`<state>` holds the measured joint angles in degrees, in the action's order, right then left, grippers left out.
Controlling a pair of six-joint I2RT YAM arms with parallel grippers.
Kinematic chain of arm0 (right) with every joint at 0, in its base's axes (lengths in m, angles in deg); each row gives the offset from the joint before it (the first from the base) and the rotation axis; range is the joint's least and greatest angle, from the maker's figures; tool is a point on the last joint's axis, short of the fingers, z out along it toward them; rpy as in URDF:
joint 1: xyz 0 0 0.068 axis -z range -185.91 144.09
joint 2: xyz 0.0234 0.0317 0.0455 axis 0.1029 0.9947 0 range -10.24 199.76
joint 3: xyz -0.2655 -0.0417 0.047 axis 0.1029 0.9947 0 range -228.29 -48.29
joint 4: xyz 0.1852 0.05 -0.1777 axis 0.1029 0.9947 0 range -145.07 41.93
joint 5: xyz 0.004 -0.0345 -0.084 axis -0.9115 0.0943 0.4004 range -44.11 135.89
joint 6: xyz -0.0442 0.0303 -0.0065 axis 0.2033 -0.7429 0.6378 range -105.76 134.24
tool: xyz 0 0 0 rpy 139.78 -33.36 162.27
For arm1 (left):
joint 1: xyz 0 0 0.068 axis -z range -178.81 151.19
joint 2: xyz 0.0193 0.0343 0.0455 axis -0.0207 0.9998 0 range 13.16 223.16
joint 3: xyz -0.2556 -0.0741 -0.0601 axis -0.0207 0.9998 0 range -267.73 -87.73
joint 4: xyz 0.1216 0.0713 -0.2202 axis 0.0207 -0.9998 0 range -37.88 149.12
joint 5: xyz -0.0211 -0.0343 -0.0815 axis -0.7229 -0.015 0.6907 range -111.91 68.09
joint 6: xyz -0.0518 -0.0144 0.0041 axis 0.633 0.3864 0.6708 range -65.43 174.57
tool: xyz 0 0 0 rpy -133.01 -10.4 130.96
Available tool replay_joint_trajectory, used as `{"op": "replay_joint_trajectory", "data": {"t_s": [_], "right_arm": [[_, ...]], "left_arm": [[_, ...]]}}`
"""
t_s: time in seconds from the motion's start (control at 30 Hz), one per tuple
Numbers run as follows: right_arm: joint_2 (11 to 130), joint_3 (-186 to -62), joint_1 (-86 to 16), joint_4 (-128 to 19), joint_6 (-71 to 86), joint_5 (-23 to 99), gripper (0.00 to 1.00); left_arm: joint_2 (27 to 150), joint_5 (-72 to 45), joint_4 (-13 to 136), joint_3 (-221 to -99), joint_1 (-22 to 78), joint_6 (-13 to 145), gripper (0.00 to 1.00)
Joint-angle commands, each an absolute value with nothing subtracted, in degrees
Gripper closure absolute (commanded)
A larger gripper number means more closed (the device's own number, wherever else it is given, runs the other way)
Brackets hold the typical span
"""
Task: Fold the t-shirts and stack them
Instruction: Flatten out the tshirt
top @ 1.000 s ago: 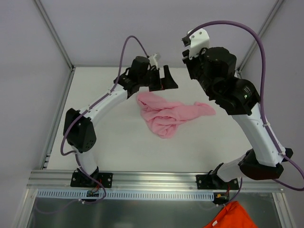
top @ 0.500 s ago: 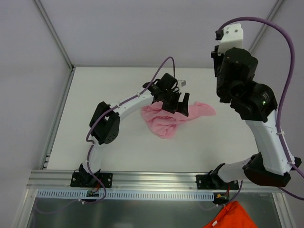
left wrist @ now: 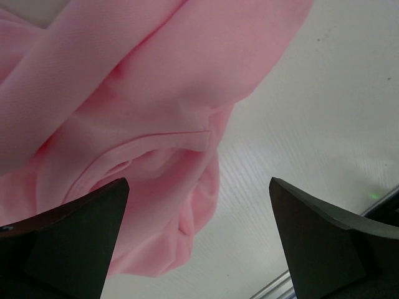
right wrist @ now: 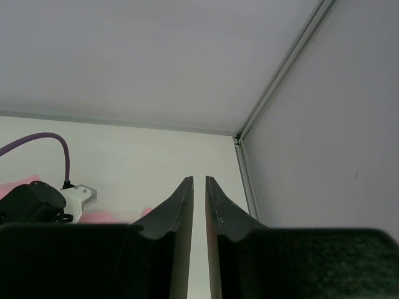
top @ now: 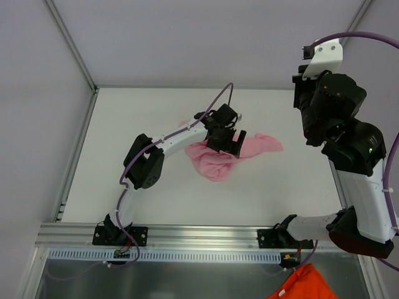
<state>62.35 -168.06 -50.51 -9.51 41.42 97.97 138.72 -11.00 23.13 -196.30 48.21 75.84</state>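
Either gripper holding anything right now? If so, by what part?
Nothing is held. The left gripper is open over the crumpled pink t-shirt, with no fabric pinched. The right gripper is shut on nothing, raised away from the shirt.

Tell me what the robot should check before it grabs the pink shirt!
1. The left claw is open: ok, its jaws stand wide apart.
2. It is over the pink t-shirt: ok, it straddles the shirt's edge, one finger above fabric, the other above bare table.
3. It is touching the fabric: cannot tell.
4. The shirt is spread flat for folding: not ok, it lies crumpled in a heap.
5. The right claw is out of the way: ok, raised high, away from the shirt, shut and empty.
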Motion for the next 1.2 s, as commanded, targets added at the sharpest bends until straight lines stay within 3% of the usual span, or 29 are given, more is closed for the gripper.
{"op": "replay_joint_trajectory", "data": {"t_s": [0.0,0.53,0.73,1.03,1.17], "right_arm": [[61.91,-168.00,-50.38,-9.19,40.43,94.77,0.84],[62.00,-167.47,-50.38,-7.52,40.87,90.37,0.85],[61.65,-167.21,-50.38,-7.70,40.96,89.49,0.85],[60.16,-167.38,-50.38,-8.05,41.84,89.58,0.85],[59.28,-167.29,-50.38,-8.31,41.92,89.66,0.84]], "left_arm": [[137.62,-16.99,23.43,-194.79,48.12,74.78,0.01],[137.53,-30.61,23.35,-193.20,48.12,77.42,0.01],[137.70,-32.19,22.56,-192.50,48.12,77.33,0.08],[138.40,-35.62,19.22,-192.85,48.12,78.21,0.35],[138.93,-36.42,17.55,-192.76,48.12,78.82,0.57]]}}
